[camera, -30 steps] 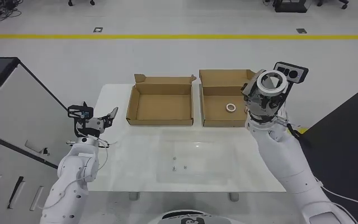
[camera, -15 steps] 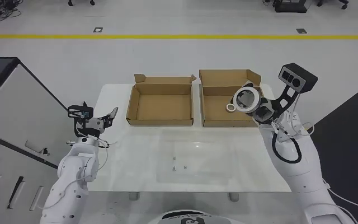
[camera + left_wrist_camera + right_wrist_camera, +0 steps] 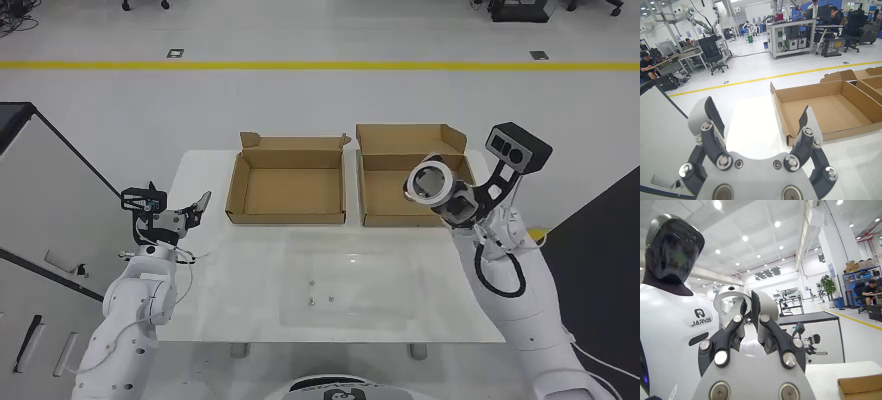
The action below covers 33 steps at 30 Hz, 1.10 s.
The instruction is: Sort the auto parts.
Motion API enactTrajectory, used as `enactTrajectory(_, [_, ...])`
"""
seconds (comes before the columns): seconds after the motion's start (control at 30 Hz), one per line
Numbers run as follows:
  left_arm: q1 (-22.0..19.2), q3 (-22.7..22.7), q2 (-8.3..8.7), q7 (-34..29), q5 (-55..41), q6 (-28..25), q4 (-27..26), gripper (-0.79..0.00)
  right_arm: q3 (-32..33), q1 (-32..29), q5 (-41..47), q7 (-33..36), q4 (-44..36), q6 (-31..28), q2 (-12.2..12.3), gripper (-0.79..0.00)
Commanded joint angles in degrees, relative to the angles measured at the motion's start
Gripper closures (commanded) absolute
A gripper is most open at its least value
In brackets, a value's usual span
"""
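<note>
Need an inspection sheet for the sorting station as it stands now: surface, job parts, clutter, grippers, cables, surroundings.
Surface: white table, glossy.
Job's things: metal ring held up, over the right box as seen from above; left box empty; three small parts on the table's middle, too small to identify.
Clutter: nothing seen.
Grippers: right gripper shut on the metal ring's rim; left gripper open and empty, at the table's left edge.
Cables: black cable looped beside the right forearm.
Surroundings: yellow floor line beyond the boxes; office chair in the room behind.
</note>
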Motion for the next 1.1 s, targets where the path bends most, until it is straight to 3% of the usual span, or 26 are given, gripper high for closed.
enactTrajectory(0.0, [0.00, 0.00, 0.00, 0.00, 0.00, 0.00, 0.00, -0.785, -0.67, 0.29, 2.35, -0.05, 0.79, 0.00, 0.14, 0.000])
enactTrajectory(0.2, [0.00, 0.00, 0.00, 0.00, 0.00, 0.00, 0.00, -0.785, -3.20, 1.23, 9.62, 1.31, 1.95, 1.36, 0.92, 0.000])
enactTrajectory(0.9, [0.00, 0.00, 0.00, 0.00, 0.00, 0.00, 0.00, -0.785, -3.20, 1.23, 9.62, 1.31, 1.95, 1.36, 0.92, 0.000])
enactTrajectory(1.07, [0.00, 0.00, 0.00, 0.00, 0.00, 0.00, 0.00, -0.785, 1.91, 0.94, 0.38, -1.74, 3.44, 2.51, 1.29, 0.000])
